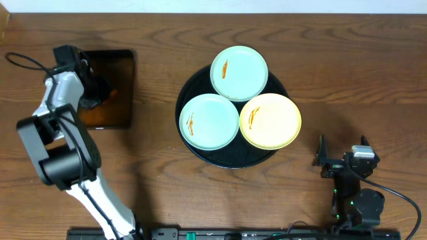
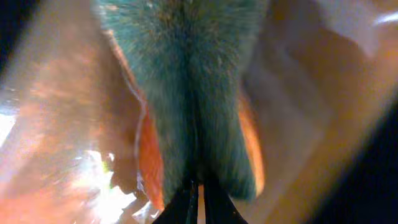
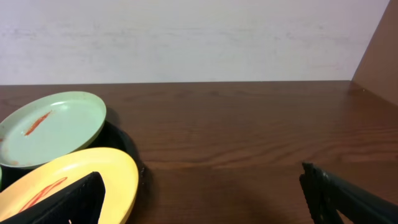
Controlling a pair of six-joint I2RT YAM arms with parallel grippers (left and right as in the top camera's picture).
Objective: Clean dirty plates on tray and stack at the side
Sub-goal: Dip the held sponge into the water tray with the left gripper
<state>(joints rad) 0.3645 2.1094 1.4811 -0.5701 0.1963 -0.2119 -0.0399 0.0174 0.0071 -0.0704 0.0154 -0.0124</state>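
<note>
plates (image 1: 209,121) sit on the black tray (image 1: 230,160), left tool (image 2: 198,200) squeezes a green sponge (image 2: 186,93), right tool (image 3: 199,190) stands wide open.

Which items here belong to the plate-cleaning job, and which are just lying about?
Job: blue-green plates, yellow plate, round black tray, sponge in shut left gripper, rectangular tray of brown liquid.
Lying about: black cable; open right gripper idle.

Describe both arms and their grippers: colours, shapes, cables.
left arm: white rounded links, bulky black joints, a black cable looping near the wrist; left gripper: slim black fingers. right arm: black, with a small green light, a pale block and a black cable; right gripper: flat black fingers.
</note>
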